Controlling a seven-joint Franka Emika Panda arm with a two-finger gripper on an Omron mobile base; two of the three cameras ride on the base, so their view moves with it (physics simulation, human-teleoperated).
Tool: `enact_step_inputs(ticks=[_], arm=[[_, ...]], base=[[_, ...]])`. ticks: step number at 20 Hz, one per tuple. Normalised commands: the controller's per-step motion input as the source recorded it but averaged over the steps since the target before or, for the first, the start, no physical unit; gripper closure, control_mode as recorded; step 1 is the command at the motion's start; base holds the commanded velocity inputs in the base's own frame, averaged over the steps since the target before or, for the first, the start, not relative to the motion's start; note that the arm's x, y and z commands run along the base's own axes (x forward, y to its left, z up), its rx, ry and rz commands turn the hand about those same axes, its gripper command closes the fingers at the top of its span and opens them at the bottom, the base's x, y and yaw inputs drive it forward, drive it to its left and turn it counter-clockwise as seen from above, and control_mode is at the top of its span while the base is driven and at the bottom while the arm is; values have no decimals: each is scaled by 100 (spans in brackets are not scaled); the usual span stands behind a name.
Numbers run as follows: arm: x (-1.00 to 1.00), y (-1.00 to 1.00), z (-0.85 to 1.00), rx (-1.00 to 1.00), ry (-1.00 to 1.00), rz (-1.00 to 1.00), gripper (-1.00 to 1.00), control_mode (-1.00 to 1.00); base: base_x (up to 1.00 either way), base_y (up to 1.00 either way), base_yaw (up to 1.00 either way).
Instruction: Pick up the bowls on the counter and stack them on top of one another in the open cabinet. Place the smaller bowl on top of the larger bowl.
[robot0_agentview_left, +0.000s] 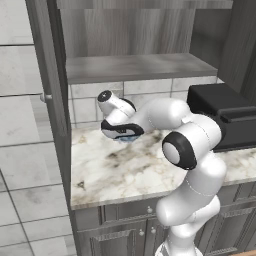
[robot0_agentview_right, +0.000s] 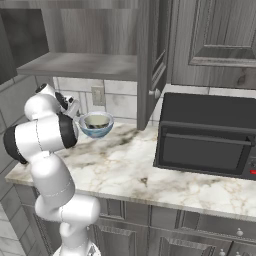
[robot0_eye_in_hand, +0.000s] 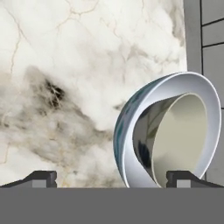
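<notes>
on the white marble counter with brown-grey veining (robot0_agentview_right: 150, 170), near the tiled back wall (robot0_agentview_right: 120, 102), i see the two bowls already nested: the wider white bowl with the light blue patterned outside (robot0_agentview_right: 96, 128) sits on the slab below the open cabinet, and the smaller plain grey-beige bowl (robot0_agentview_right: 96, 120) rests inside it, its pale inside showing. through the hand view the pair looks tipped on edge, but that is the camera's roll; the blue-patterned rim wraps round the beige one.

my white arm bends forward from the base, elbow high, wrist turned low toward the bowls. the gripper (robot0_eye_in_hand: 117, 178) hovers just beside them with its jaws spread wide, gripping nothing; one dark fingertip (robot0_eye_in_hand: 186, 178) lies in front of the bowls, the other over bare marble.

above, the tall grey wood-grain cabinet (robot0_agentview_right: 90, 35) stands open, its flat shelf (robot0_agentview_right: 85, 65) bare and its long door (robot0_agentview_right: 149, 60) swung out. a black toaster oven (robot0_agentview_right: 207, 137) sits on the counter to the right, over grey drawer fronts (robot0_agentview_right: 200, 220).
</notes>
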Motion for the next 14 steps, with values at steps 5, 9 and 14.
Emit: enact_step_inputs(ticks=[5, 9, 14], arm=[[0, 5, -10, 0, 0, -7, -100, -100], [6, 0, -6, 0, 0, -7, -100, -100], [17, 0, -3, 0, 0, -6, -100, -100]], base=[[0, 0, 0], [0, 0, 0], [0, 0, 0]])
